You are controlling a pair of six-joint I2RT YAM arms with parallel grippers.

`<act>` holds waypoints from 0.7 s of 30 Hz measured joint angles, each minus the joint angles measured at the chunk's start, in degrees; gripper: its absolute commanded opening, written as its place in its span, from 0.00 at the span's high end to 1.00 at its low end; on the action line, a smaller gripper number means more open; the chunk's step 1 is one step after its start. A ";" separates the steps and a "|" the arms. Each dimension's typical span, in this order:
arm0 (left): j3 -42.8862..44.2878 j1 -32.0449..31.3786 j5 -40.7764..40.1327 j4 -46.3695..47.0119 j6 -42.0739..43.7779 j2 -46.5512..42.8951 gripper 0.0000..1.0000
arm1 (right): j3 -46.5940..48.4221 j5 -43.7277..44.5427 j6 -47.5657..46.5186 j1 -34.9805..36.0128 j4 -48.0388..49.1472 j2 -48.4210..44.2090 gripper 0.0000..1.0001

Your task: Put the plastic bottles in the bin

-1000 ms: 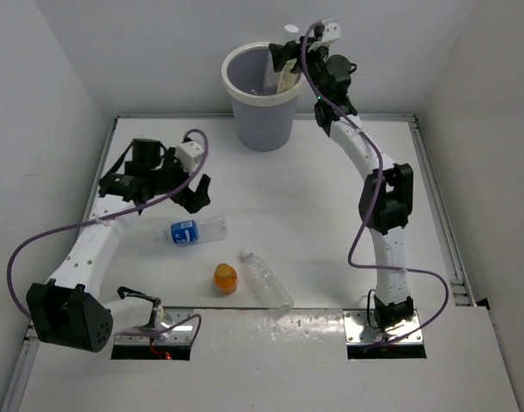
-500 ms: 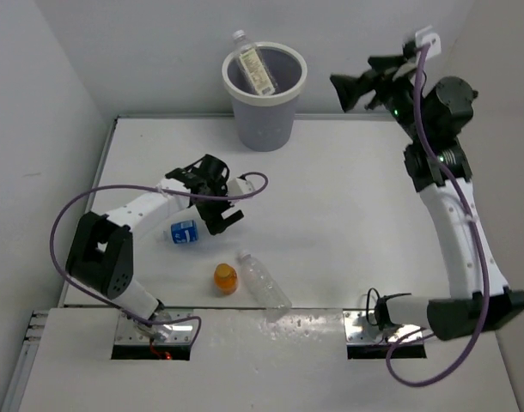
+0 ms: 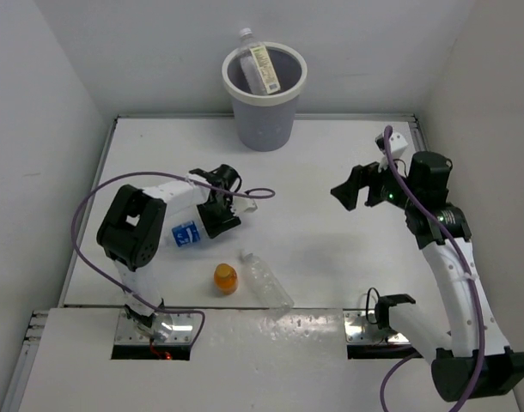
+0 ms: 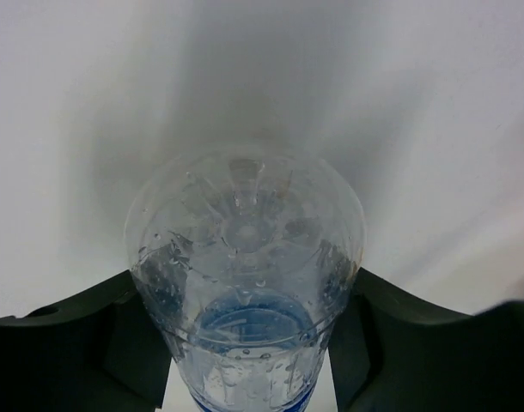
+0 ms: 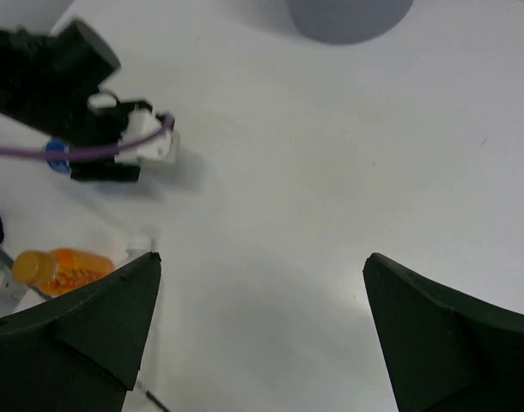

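Note:
My left gripper [image 3: 221, 218] is low on the table and shut on the base end of the blue-labelled plastic bottle [image 3: 185, 233], which lies on its side. In the left wrist view both dark fingers [image 4: 73, 343] press the bottle's clear base [image 4: 245, 257]. An orange bottle [image 3: 225, 277] and a plain clear bottle [image 3: 265, 280] lie near the front edge. The cream-labelled bottle [image 3: 261, 66] leans inside the grey bin [image 3: 264, 120] at the back, neck above the rim. My right gripper [image 3: 348, 194] hangs open and empty over the right middle of the table.
The right wrist view looks across bare table to my left arm [image 5: 64, 77] and the orange bottle [image 5: 69, 268], with the bin's base [image 5: 348, 13] at the top edge. White walls close in the table on both sides. Purple cables trail from both arms.
My left gripper came down over the blue-labelled bottle and closed on it. The right arm drew back from the bin to mid-table; the cream-labelled bottle stays in the bin.

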 measured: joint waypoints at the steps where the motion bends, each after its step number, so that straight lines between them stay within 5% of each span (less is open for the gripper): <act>1: 1.60 0.15 0.50 -1.20 0.09 -0.02 0.67 | -1.18 -0.22 -0.28 0.00 -1.40 -1.01 0.00; 4: 10.69 1.42 4.92 -4.50 -0.50 -0.52 0.87 | -4.44 -0.42 -0.74 0.00 -3.72 -3.39 0.00; 8: 31.32 4.96 15.13 -2.51 -5.53 -2.23 0.96 | -7.85 -0.48 -0.76 0.00 -5.22 -4.63 0.00; 11: 38.16 8.31 22.86 12.28 -13.31 -8.59 1.00 | -9.29 -0.50 -0.72 0.00 -5.31 -4.66 0.00; 15: 32.96 10.73 26.29 38.93 -25.66 -19.56 1.00 | -10.14 -0.55 -1.01 0.00 -5.33 -4.66 0.00; 21: 41.35 10.32 22.91 66.12 -38.82 -10.71 1.00 | -11.67 -0.98 -1.81 0.00 -5.70 -4.68 0.00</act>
